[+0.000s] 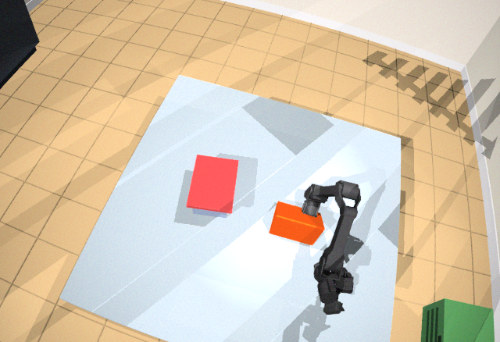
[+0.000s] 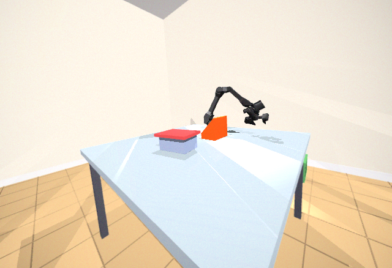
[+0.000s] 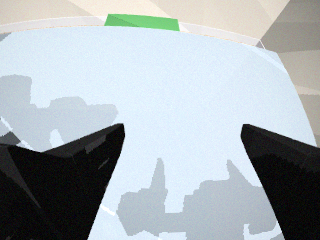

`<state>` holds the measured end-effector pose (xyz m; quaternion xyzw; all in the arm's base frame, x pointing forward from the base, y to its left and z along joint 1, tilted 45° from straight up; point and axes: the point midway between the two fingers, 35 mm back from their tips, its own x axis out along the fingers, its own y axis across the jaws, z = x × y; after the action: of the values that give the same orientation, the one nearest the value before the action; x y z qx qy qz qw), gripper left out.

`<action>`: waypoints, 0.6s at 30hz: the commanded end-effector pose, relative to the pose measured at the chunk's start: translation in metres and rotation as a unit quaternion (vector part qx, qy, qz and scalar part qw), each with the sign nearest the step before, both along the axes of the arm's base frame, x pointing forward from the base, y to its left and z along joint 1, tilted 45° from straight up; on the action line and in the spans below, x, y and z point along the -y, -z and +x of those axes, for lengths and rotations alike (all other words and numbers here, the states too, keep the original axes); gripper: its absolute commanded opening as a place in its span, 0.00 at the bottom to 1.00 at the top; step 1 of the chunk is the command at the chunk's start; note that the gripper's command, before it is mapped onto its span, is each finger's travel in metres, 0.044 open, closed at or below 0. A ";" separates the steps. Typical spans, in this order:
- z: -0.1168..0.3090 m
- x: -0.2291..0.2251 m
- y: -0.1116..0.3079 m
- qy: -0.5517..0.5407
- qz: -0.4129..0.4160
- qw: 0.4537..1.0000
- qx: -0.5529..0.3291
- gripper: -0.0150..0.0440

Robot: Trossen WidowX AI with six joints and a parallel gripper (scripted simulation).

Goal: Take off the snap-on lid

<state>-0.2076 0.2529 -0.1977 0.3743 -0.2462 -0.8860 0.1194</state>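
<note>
A red lid (image 1: 212, 183) (image 2: 177, 133) lies flat on top of the pale blue storage box (image 1: 209, 212) (image 2: 177, 145), overhanging its sides. A dark band shows just under the lid in the exterior view. The box stands upright on the table (image 1: 161, 241) (image 2: 206, 211) (image 3: 175, 75). My gripper (image 1: 348, 300) (image 2: 260, 123) (image 3: 183, 130) is open and empty. It hangs in the air above the table, well away from the lid and box, on the far side of the orange block. Neither lid nor box shows in the wrist view.
An orange block (image 1: 296, 225) (image 2: 215, 130) with a sloping side stands between the storage box and my gripper, close to the arm's base (image 1: 310, 208) (image 2: 207, 118). A green cabinet (image 1: 464, 322) (image 2: 305, 167) (image 3: 142, 22) stands beyond the table edge.
</note>
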 end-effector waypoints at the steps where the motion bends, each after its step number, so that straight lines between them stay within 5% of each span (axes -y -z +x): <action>1: 0.000 -0.002 -0.002 0.000 0.000 1.000 0.000 0.89; 6: -0.006 -0.056 -0.055 0.000 0.001 1.000 0.001 0.67; 18: 0.000 -0.078 -0.077 0.020 -0.010 1.000 0.022 0.65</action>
<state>-0.2156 0.3291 -0.1206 0.3743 -0.2483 -0.8860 0.1153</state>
